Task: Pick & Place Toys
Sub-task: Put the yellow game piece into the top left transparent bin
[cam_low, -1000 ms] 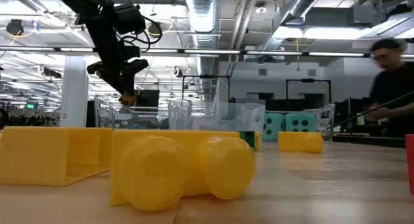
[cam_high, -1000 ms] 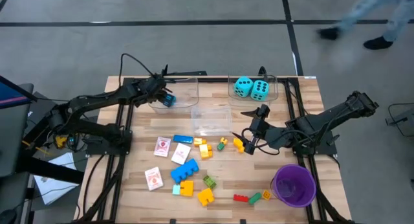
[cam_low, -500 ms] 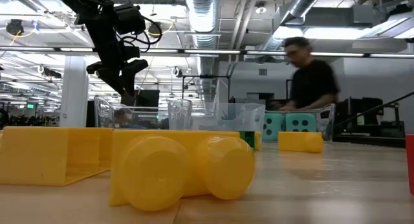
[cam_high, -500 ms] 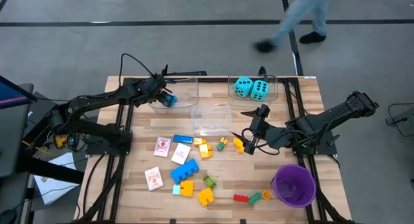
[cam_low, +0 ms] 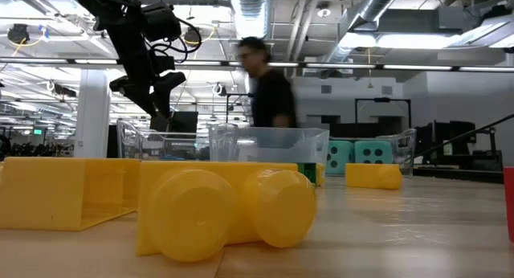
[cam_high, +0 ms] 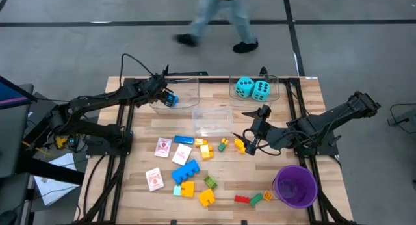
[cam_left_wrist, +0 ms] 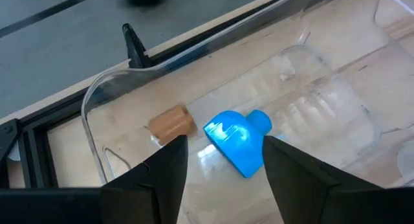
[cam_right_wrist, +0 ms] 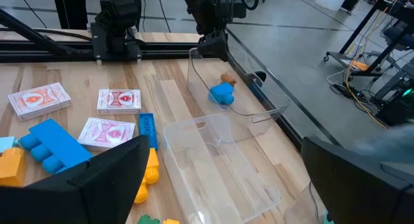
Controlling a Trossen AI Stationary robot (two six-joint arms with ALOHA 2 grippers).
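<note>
Blue brick (cam_left_wrist: 237, 140) lay in the clear bin (cam_left_wrist: 97, 130) directly below the spread left end effector (cam_high: 166, 97): drop done, I judged. Next: fetch another toy from the desk (cam_high: 143, 186).

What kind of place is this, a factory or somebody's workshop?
Probably a robotics lab in a big open industrial hall: exposed ceiling ducts, two robot arms at a wooden table sorting toy bricks, and a person walking past.

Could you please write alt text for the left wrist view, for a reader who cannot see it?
The left gripper, open, hangs over a clear plastic bin at the table's edge. On the bin's floor, a blue brick lies beside a small tan piece.
</note>
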